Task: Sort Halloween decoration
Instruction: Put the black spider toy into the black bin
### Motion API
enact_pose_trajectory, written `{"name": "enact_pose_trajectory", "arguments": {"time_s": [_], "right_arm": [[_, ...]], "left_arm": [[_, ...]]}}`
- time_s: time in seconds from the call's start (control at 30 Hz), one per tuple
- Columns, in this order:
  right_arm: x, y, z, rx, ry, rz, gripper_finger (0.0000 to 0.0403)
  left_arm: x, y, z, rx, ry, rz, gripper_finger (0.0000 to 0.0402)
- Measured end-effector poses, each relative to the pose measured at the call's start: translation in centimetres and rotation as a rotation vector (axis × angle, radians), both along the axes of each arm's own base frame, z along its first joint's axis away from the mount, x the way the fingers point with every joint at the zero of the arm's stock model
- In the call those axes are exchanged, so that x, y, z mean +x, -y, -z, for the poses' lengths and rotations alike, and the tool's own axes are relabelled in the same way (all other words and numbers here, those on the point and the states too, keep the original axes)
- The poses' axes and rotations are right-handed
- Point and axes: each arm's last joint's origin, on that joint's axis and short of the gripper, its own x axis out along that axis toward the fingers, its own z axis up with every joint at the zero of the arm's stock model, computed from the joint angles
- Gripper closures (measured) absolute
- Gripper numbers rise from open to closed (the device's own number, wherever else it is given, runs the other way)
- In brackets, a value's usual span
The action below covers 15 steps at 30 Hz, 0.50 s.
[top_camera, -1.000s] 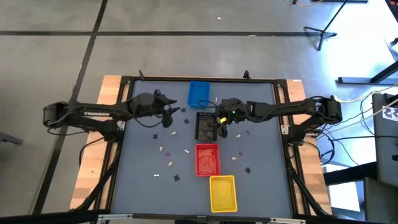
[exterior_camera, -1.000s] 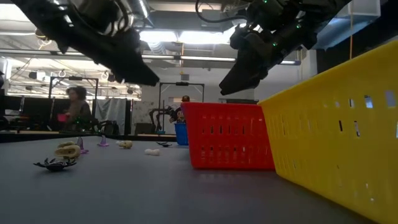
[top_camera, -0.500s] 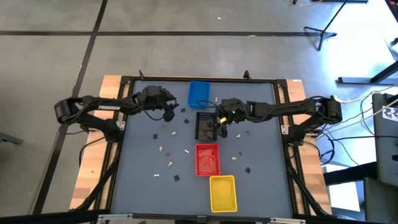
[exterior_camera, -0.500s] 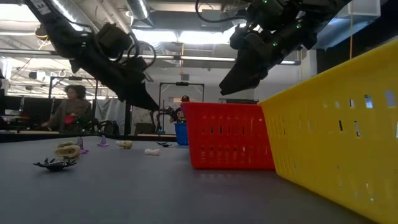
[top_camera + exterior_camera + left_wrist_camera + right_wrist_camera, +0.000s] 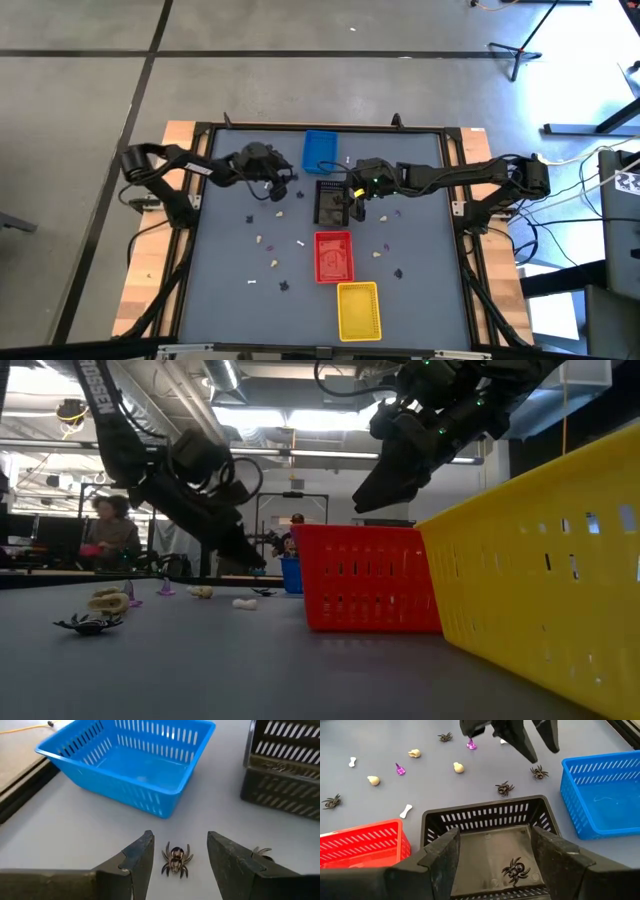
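Note:
Tiny Halloween pieces lie scattered on the grey table: dark spiders (image 5: 504, 787), cream skulls (image 5: 458, 767), white bones (image 5: 406, 810) and purple bits (image 5: 399, 769). My left gripper (image 5: 180, 855) is open and low over the table near the blue tray (image 5: 320, 150). Its fingers stand on either side of a small spider (image 5: 175, 860) without touching it. My right gripper (image 5: 495, 850) is open and hovers over the black tray (image 5: 330, 203), where one spider (image 5: 515, 869) lies on the floor of the tray.
The red tray (image 5: 334, 256) and the yellow tray (image 5: 358, 310) stand in line toward the near edge. A second spider (image 5: 261, 851) lies just beside my left gripper. More pieces lie right of the red tray (image 5: 381, 249). A person (image 5: 108, 530) is in the room beyond.
My left gripper has come down toward the table and moved a little right, ending astride the spider near the blue tray. Its arm has stretched out from the left side. The right arm has kept still.

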Motion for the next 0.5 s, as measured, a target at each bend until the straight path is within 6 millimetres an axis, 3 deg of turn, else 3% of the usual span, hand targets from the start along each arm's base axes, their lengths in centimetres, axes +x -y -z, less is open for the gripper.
{"name": "enact_pose_trajectory", "arguments": {"time_s": [0.5], "right_arm": [[0.0, 0.0, 0.0, 0.000, 0.000, 0.000, 0.0162]], "left_arm": [[1.8, -1.1, 2.7, -0.021, -0.043, -0.009, 0.0226]]}}
